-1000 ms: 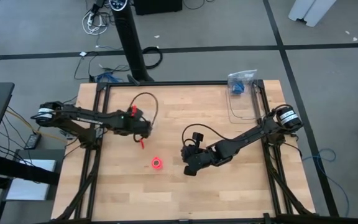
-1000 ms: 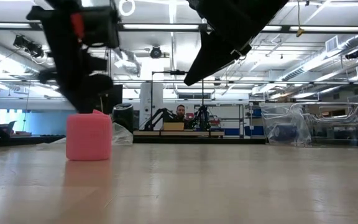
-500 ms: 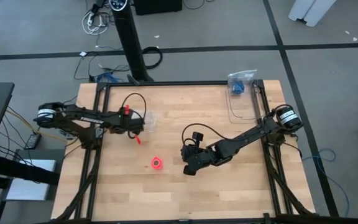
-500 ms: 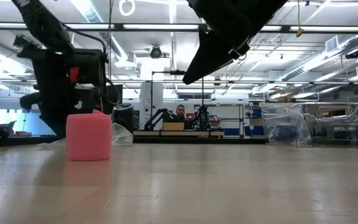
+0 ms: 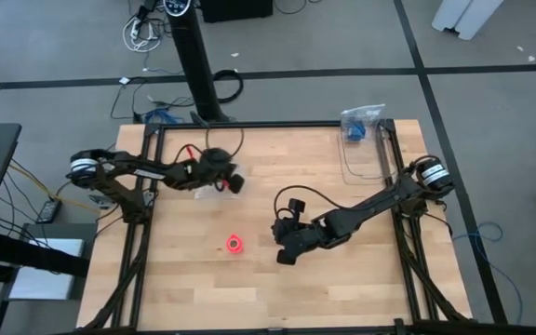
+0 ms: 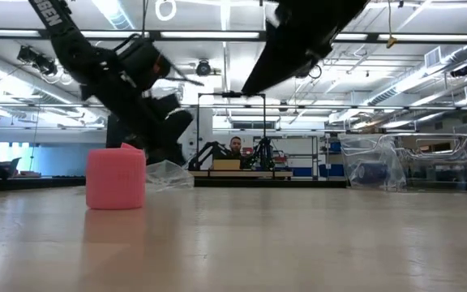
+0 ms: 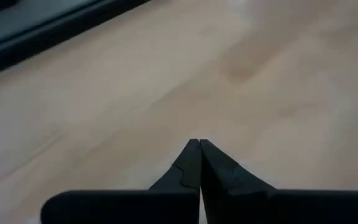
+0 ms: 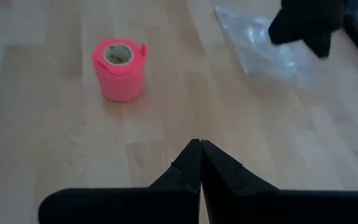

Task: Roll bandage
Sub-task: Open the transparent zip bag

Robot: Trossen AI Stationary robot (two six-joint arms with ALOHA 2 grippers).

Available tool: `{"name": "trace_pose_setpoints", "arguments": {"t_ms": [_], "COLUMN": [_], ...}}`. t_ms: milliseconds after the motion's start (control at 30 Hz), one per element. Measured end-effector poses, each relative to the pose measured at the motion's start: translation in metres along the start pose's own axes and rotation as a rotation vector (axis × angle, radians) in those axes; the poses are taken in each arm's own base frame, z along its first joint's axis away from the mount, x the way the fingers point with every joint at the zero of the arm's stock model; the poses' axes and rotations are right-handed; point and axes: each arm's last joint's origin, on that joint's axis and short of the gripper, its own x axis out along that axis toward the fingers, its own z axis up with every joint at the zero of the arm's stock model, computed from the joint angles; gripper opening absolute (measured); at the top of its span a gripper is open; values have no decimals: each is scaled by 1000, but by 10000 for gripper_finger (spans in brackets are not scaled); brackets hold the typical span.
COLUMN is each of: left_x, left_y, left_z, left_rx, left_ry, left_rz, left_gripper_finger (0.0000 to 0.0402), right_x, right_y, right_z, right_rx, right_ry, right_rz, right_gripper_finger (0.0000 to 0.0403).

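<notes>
The bandage (image 5: 235, 244) stands on end as a small, bright pink roll on the wooden table (image 5: 361, 279), roughly at the middle of the near half and free of both grippers. In the right wrist view the roll (image 8: 119, 68) shows a pale cardboard-like core ringed by soft, slightly ruffled fabric, with a loose tail end lifting at one edge. In the low view it (image 6: 116, 178) reads as a squat, matte cylinder with straight sides.

The right gripper (image 5: 284, 254) hangs well above the table just beside the roll on its right, apart from it. Its fingers (image 8: 188, 163) are pressed together tip to tip, holding nothing.

The left gripper (image 5: 234, 183) is over the far-left part of the table, well apart from the roll. Its fingers (image 7: 188, 163) are likewise closed together and empty, above bare light-grained wood.

A clear, wrinkly plastic bag (image 8: 263, 46) lies flat on the table close to the left gripper; whether they touch cannot be told, and nothing can be made out inside it.

At the far-right corner stands a transparent plastic container (image 5: 362, 154) with rigid clear walls; crumpled clear plastic with something blue inside (image 5: 356, 127) lies at its far end. The low view shows the same container (image 6: 408, 161).

The table is pale, smooth planking in a black metal frame (image 5: 249, 126).
</notes>
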Motion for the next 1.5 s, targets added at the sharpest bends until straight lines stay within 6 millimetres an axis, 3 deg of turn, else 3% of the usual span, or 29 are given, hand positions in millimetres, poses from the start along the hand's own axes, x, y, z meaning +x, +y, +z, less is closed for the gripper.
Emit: {"name": "trace_pose_setpoints", "arguments": {"t_ms": [167,300,500,767,867,1100,1267,1367,1500], "left_x": [-12,-33,-58,-37,-30,-7,10,4,-21], "left_y": [-22,-20,15,39,40,22,-4,-16,-23], "left_z": [19,13,-25,-52,-53,-43,-22,-9,1], "left_rx": [33,-39,-97,-168,-166,-104,-26,-9,-31], "left_ry": [-29,64,208,241,230,115,35,12,-70], "left_rz": [-101,-82,345,332,346,105,-82,-175,-273], "left_gripper_finger": [2,2,1,1,1,1,1,1,1], "right_x": [-18,-13,-3,-1,-1,-2,-5,4,34], "right_y": [-14,-34,-45,-45,-45,-44,-44,-55,-87], "right_z": [11,20,23,22,22,23,20,15,0], "right_rx": [20,69,81,85,84,76,74,125,266], "right_ry": [-34,-43,-40,-79,-85,-91,-61,-73,-157], "right_rz": [-13,-10,-21,-53,-53,-46,-49,-64,20], "right_gripper_finger": [2,3,3,4,3,4,6,5,2]}}
